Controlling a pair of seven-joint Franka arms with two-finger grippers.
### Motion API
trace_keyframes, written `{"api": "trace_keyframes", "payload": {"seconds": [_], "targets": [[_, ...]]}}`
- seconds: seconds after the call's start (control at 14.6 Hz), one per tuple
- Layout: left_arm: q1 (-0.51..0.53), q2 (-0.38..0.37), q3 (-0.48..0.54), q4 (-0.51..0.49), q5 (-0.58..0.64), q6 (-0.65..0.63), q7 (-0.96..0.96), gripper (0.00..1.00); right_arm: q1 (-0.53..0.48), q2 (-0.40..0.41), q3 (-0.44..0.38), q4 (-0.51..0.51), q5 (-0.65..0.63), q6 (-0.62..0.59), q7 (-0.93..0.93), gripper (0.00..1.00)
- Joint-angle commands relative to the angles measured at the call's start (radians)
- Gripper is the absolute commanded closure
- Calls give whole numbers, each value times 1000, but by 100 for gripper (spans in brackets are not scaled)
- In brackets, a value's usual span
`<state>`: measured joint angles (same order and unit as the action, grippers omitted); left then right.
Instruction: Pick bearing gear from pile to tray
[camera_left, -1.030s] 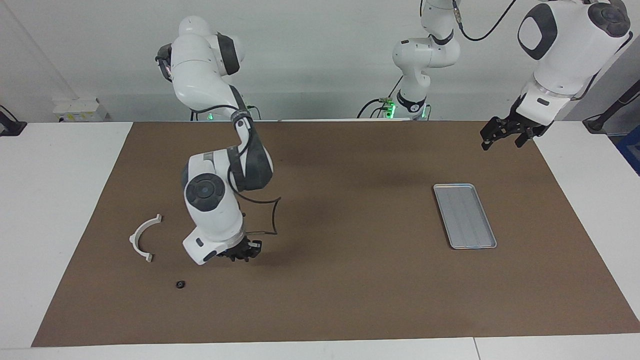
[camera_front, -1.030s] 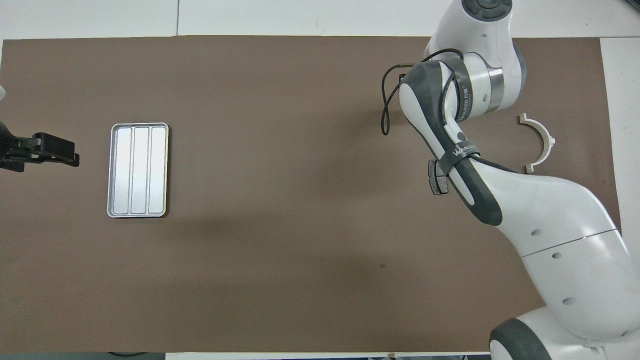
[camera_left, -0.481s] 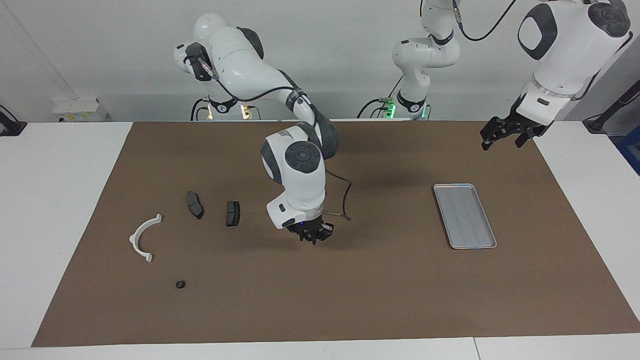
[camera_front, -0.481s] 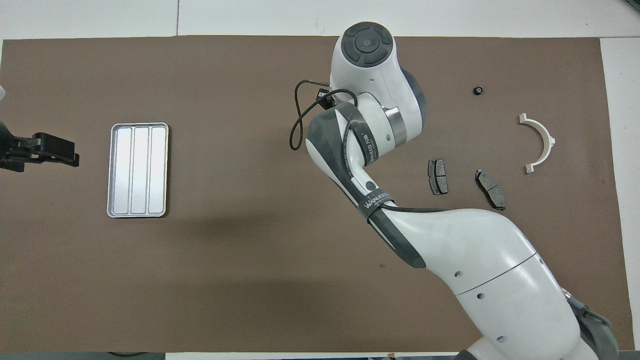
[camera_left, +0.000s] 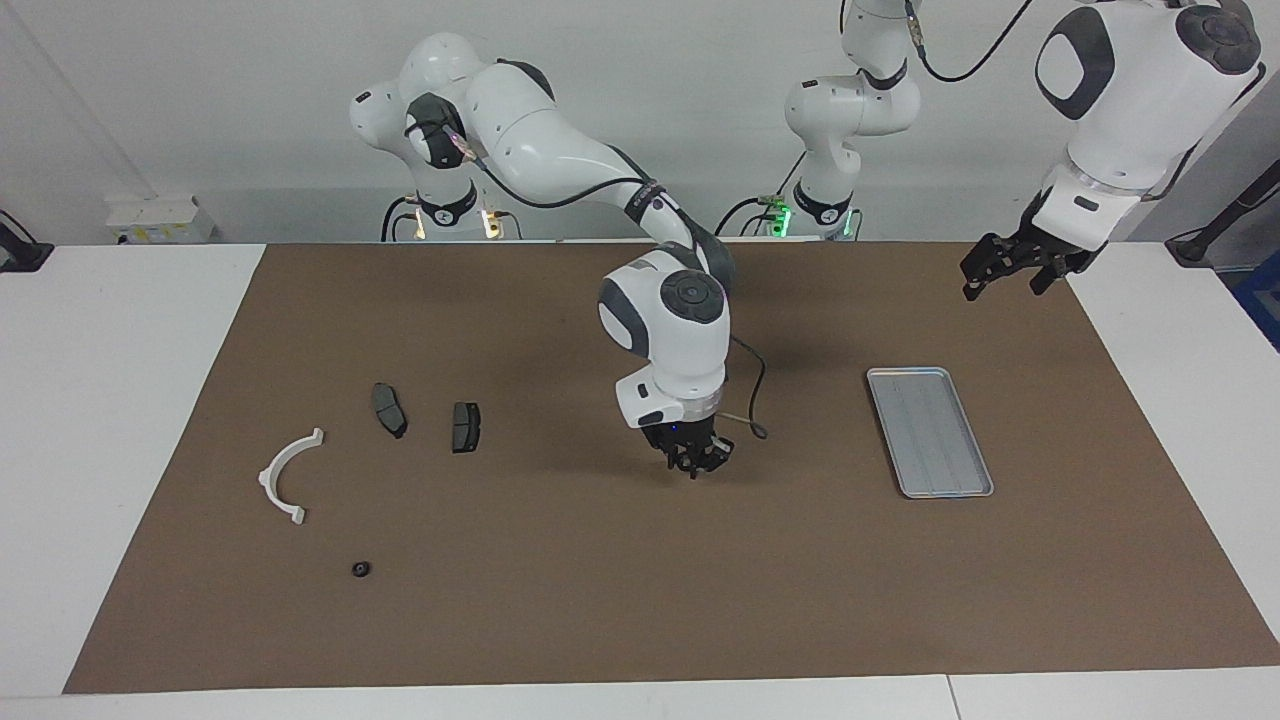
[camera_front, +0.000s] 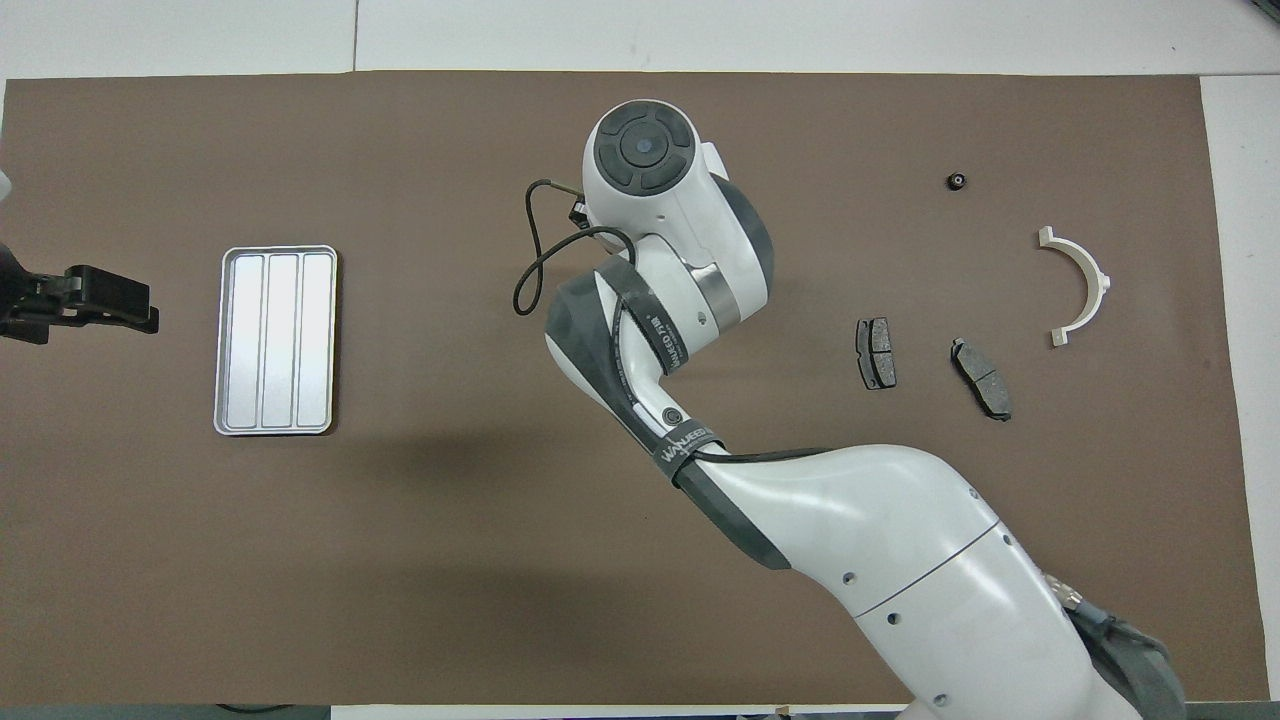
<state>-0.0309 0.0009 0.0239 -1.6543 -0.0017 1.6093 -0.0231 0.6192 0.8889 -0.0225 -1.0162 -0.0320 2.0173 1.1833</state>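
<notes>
- Right gripper hangs over bare mat between pile and tray, fingers nearly together; what they clamp is too small to tell.
- Left gripper, fingers apart, waits above the mat's edge near the tray.
- White half-ring bracket, two dark pads and a black round piece lie toward the right arm's end.

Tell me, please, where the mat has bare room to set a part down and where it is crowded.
Bare mat runs between the tray and the right gripper, which hangs over mid-mat, and along the edge farthest from the robots. Crowded: the right arm's end, with two dark pads, white half-ring bracket and small black round piece. The left gripper waits near the tray.
</notes>
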Motion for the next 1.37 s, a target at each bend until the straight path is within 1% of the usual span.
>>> {"api": "trace_keyframes", "payload": {"seconds": [0.0, 0.07, 0.27, 0.41, 0.48, 0.55, 0.62, 0.69, 0.76, 0.89, 0.96, 1.1, 1.17, 1.24, 1.3], "targets": [[2, -24, -4, -19, 12, 4, -3, 0, 28, 36, -14, 18, 15, 18, 74, 100], [2, -24, -4, -21, 12, -5, -1, 0, 33, 48, -13, 18, 14, 41, 102, 100], [0, -25, -4, -19, 12, 1, -5, 0, 42, 77, -11, 18, 15, 54, 145, 100], [2, -25, -4, -21, 12, 0, -3, 0, 54, 82, -11, 18, 14, 66, 159, 100], [0, -25, -4, -21, 14, -2, -3, 0, 54, 82, -11, 18, 14, 66, 159, 98], [0, -25, -4, -22, 12, -6, -5, 0, 54, 82, -10, 18, 14, 66, 159, 89], [0, -36, -4, -37, 12, -11, -8, 0, 53, 82, -11, 18, 14, 64, 157, 76], [0, -39, -4, -47, 12, -9, -20, 0, 51, 81, -11, 18, 14, 60, 157, 18], [0, -39, -4, -47, 12, -3, -52, 0, 45, 76, -11, 18, 11, 48, 151, 0], [0, -39, -4, -47, 12, 1, -93, 0, 5, 56, 4, 18, 10, 3, 106, 0], [0, -39, -5, -48, 12, 4, -104, 0, -12, 21, 7, 18, 15, -24, 48, 0], [-9, -39, -7, -67, 2, 39, -202, 0, -97, -36, 68, 18, 15, -80, -100, 0], [-30, -39, -7, -83, -23, 70, -240, 0, -145, -56, 88, 18, 17, -107, -185, 0], [-40, -29, -7, -87, -46, 92, -303, 0, -192, -62, 99, 18, 17, -141, -282, 0], [-75, -10, -6, -85, -55, 119, -380, 0, -234, -65, 105, 18, 15, -161, -359, 0]]}}
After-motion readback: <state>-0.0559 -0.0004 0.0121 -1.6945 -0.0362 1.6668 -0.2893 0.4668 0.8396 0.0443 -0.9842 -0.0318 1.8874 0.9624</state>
